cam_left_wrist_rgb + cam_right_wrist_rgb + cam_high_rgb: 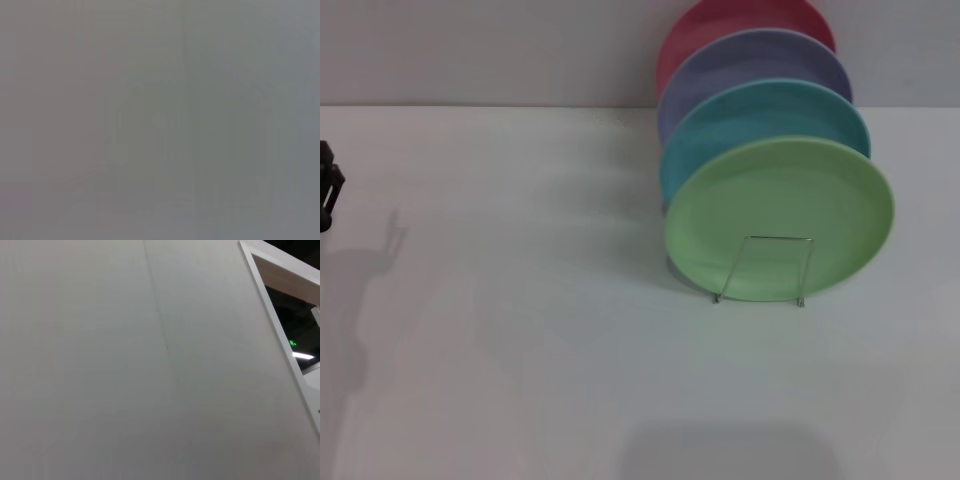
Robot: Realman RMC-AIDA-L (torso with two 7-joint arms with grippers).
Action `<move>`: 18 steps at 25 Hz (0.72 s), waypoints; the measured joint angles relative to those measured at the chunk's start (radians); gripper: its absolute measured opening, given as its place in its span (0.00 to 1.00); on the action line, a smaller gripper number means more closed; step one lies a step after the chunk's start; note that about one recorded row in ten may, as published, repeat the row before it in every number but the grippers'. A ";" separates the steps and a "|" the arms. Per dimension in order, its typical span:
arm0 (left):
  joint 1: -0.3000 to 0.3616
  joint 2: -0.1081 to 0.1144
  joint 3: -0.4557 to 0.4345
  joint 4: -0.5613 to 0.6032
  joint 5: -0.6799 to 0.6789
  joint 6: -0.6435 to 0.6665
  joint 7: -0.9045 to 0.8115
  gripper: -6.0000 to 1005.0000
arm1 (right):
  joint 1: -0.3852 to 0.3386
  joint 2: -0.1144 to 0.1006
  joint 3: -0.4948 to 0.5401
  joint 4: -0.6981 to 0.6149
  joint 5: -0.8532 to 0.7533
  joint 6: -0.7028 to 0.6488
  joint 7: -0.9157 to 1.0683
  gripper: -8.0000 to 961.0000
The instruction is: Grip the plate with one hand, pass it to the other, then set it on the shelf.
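The light green plate [780, 218] stands upright at the front of the silver wire rack [760, 268], right of the table's middle in the head view. Behind it in the same rack stand a turquoise plate [765, 115], a lavender plate [750, 65] and a red plate [720, 25]. A black part of my left arm [328, 186] shows at the far left edge, far from the plates. My right gripper is out of view. The left wrist view shows only a flat grey surface. The right wrist view shows a white wall.
The white table [520, 330] spreads in front and to the left of the rack. A grey wall [470, 50] runs behind the table. In the right wrist view a white frame [280, 305] edges a dark opening.
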State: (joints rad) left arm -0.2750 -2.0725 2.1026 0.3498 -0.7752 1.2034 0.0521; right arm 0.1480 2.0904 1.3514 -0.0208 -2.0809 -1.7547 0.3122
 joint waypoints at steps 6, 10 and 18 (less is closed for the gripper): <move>0.018 0.002 0.006 -0.004 0.008 0.017 0.001 0.81 | -0.003 0.001 -0.002 0.005 -0.009 -0.014 0.003 0.87; 0.019 0.002 0.008 -0.019 0.008 0.018 0.004 0.81 | -0.007 0.002 -0.005 0.004 -0.009 -0.032 0.000 0.87; 0.018 0.002 -0.005 -0.038 0.002 0.019 0.004 0.82 | -0.017 0.002 -0.034 0.011 -0.010 -0.005 -0.002 0.87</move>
State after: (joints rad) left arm -0.2567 -2.0700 2.0981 0.3114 -0.7727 1.2223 0.0561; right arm 0.1306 2.0924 1.3175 -0.0099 -2.0911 -1.7593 0.3105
